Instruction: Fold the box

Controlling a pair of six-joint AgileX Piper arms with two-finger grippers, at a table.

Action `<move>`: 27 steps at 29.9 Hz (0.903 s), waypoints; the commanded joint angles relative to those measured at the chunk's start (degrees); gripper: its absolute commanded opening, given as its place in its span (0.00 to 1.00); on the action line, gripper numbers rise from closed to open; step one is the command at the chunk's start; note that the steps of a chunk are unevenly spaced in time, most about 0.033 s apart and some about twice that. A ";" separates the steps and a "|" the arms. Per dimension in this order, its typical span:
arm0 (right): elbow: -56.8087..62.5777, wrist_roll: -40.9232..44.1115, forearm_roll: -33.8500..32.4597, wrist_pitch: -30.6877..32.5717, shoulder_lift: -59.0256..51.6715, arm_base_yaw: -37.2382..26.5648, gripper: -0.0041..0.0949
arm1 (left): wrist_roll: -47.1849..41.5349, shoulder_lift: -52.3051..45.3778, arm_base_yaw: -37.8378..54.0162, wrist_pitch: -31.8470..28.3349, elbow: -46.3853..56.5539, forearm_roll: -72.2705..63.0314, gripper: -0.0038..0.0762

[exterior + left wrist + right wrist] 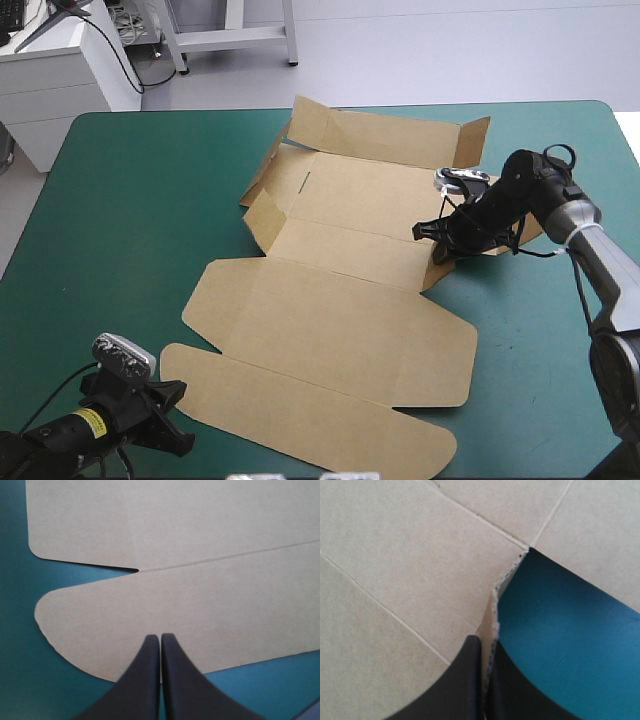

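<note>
left gripper point(160, 640), table's 7 o'clock: jaws closed, empty. the box point(340, 320) lies mid-table, mostly flat; light, stiff board, likely slippery, so take it by flap edges. right gripper point(487, 642), box's 3 o'clock: your jaws pinch a side flap.

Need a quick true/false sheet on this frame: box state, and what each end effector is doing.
1. The right end effector is shut on an edge of the box. True.
2. The left end effector is open. False: it is shut, with nothing in it.
3. The left end effector points at the box's rounded flap, which lies flat on the table. True.
4. All the box's walls are raised into a tray. False: most of the sheet lies flat; only the far flaps stand up.
</note>
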 commanded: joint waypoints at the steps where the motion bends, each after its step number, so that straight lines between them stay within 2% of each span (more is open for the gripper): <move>1: -6.61 -4.19 -1.49 3.72 0.29 0.14 0.04 | -0.31 0.35 0.12 -2.95 -1.98 -1.23 0.04; 6: -11.53 -6.60 -9.32 4.94 3.36 1.59 0.04 | -0.31 0.35 0.12 -2.95 -1.98 -1.23 0.04; 18: -20.55 -20.76 -24.06 3.92 9.99 13.07 0.02 | -0.23 0.35 0.12 -2.95 -1.98 -1.23 0.04; 23: -23.49 -29.29 -24.88 2.69 11.53 16.32 0.02 | -0.23 0.35 0.12 -3.05 -1.98 -1.23 0.04; 27: -24.13 -39.72 -25.27 2.68 12.10 18.30 0.02 | -0.23 0.35 0.12 -3.05 -1.98 -1.23 0.04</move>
